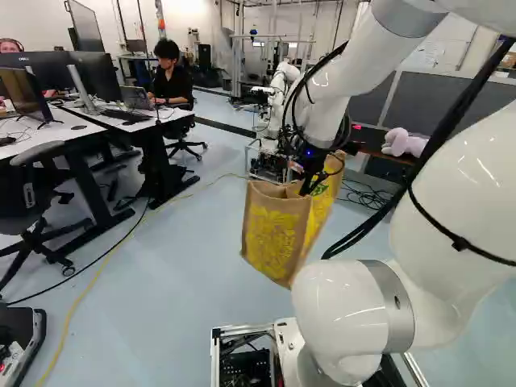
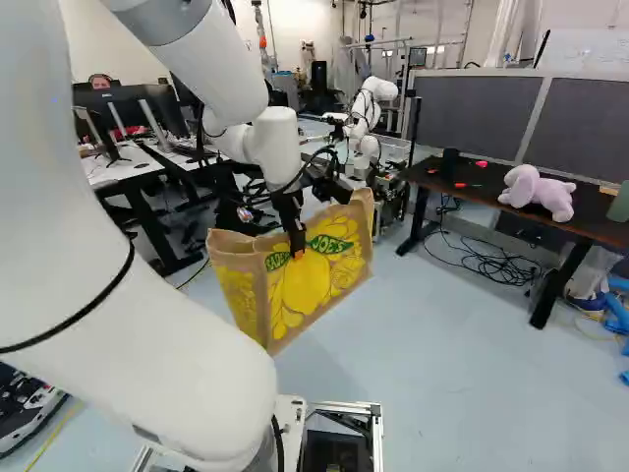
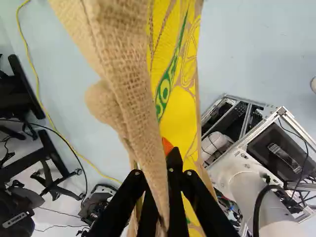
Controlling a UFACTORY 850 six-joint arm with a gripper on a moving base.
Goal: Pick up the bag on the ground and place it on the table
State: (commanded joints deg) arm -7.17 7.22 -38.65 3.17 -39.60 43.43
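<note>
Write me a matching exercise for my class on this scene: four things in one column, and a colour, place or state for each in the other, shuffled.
Things
1. Burlap bag
2. Plush toy
3. Gripper
4. Cable on the floor

Descriptions
A. Lilac, sitting on the dark table
B. Yellow, running past the black office chair
C. Black with orange pads, closed on burlap
D. Brown with yellow print, hanging from the arm

Right pairs: 1-D, 2-A, 3-C, 4-B
</note>
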